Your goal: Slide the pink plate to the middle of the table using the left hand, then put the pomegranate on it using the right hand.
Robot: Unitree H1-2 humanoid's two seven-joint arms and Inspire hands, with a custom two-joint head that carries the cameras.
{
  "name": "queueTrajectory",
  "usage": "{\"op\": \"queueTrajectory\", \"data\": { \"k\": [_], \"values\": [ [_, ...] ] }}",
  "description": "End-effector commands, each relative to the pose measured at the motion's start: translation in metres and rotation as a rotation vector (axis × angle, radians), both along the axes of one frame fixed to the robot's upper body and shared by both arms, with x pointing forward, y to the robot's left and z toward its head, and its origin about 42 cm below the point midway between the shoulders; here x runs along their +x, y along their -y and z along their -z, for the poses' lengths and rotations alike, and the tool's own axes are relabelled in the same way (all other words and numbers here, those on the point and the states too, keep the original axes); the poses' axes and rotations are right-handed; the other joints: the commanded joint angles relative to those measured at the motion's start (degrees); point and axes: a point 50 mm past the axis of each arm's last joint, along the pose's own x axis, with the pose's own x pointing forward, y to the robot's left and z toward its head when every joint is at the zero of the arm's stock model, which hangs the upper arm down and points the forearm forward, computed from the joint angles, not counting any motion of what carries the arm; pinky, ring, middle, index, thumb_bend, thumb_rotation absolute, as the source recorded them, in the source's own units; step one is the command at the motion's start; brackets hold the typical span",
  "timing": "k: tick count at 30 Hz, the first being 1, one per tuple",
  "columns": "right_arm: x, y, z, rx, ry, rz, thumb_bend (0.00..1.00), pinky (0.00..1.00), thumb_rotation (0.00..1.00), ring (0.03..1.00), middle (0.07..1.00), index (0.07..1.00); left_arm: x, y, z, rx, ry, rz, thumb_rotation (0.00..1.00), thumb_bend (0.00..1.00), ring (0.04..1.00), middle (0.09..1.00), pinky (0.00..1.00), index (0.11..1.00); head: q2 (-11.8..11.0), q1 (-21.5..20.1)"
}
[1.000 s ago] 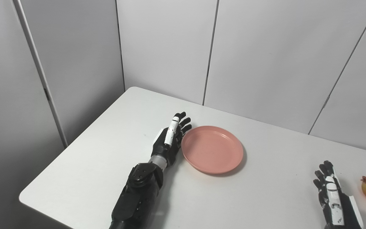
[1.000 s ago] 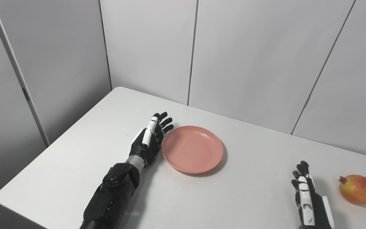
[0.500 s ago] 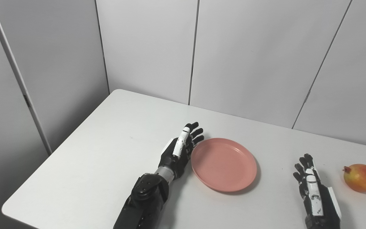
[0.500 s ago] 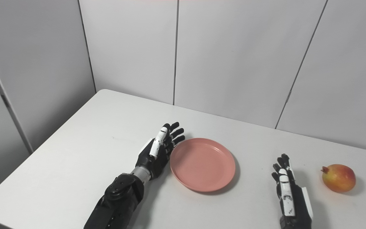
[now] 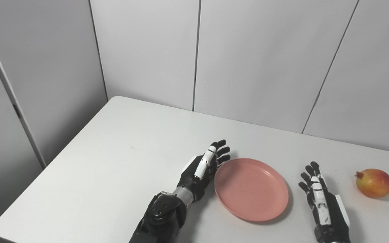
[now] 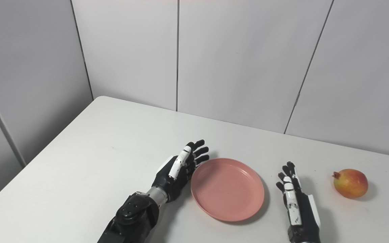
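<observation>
Plate slid right across the white table point(image 5: 113, 145) since a second ago, left hand point(image 5: 203, 168) going with it; camera view panned too. Round flat pink plastic plate point(image 5: 251, 189) lies near mid-table, left hand's fingers straight and spread, edge-on against its left rim, holding nothing. Right hand point(image 5: 321, 202) edge-on, thumb up, fingers extended, empty, just right of the plate. Red-yellow pomegranate point(image 5: 373, 183) sits further right, apart from both.

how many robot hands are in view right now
2. The left hand stands edge-on against the left rim of the pink plate, fingers apart. The right hand rests just right of the plate, short of the pomegranate. Nothing appears hidden.
</observation>
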Motion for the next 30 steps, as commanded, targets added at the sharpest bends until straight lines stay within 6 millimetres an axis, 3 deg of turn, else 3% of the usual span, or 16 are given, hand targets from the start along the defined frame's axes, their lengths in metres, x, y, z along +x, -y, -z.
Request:
{"op": "queueTrajectory", "data": {
  "k": [1,16,21,22,25,30],
  "values": [
    [-0.007,-0.004,0.010,0.011,-0.028,-0.006,0.19,0.94,1.00,0.965,0.981,1.000,-0.002,0.010,-0.004,0.007,0.011,0.027,1.00,0.38,0.921,0.925,0.91,0.905,0.10,-0.13],
    [-0.006,-0.002,0.006,0.030,-0.030,0.012,0.22,0.98,1.00,0.971,0.983,1.000,-0.003,0.006,-0.001,0.031,0.035,-0.031,1.00,0.39,0.922,0.929,0.91,0.909,0.74,-2.25],
    [-0.001,0.003,0.002,0.040,-0.009,0.038,0.25,0.99,1.00,0.966,0.974,0.999,-0.004,0.001,0.006,0.035,0.077,-0.090,1.00,0.41,0.919,0.927,0.90,0.918,0.70,-3.57],
    [0.000,0.004,0.002,0.042,-0.002,0.041,0.25,0.99,1.00,0.965,0.974,0.999,-0.005,0.000,0.007,0.036,0.079,-0.096,1.00,0.41,0.919,0.927,0.90,0.918,0.55,-5.58],
    [0.002,0.005,-0.003,0.052,0.022,0.058,0.24,0.97,1.00,0.957,0.967,0.989,-0.006,-0.002,0.010,0.035,0.086,-0.108,1.00,0.42,0.924,0.932,0.91,0.920,0.42,-6.95],
    [0.002,0.010,-0.030,-0.028,0.099,0.108,0.25,0.91,1.00,0.917,0.927,0.951,-0.008,-0.013,0.016,0.036,0.098,-0.117,1.00,0.42,0.928,0.936,0.91,0.927,0.03,-9.95]
  ]
}}
